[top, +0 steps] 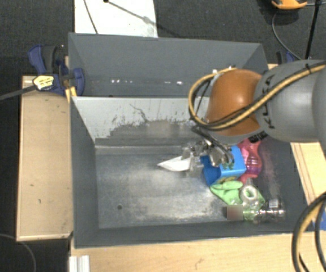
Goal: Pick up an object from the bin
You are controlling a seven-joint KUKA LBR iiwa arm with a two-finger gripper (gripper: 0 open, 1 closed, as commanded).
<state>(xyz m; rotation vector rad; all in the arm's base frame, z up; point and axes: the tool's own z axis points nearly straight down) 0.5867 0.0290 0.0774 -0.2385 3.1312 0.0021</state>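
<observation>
My gripper (201, 152) is low in the bin's right half, just under the arm's orange cover. A white flat pointed piece (173, 164) lies on the bin floor right at its left side; I cannot tell whether they touch. A blue block-like thing (224, 169) sits directly to its right, partly hidden by the gripper. Below that lies a light green soft thing (226, 190).
More things are heaped in the bin's right front corner: a pink thing (251, 155) by the right wall, a clear green-tinted ring (250, 196), a brownish block (234, 212) and a metal piece (271, 212). The arm covers the bin's back right.
</observation>
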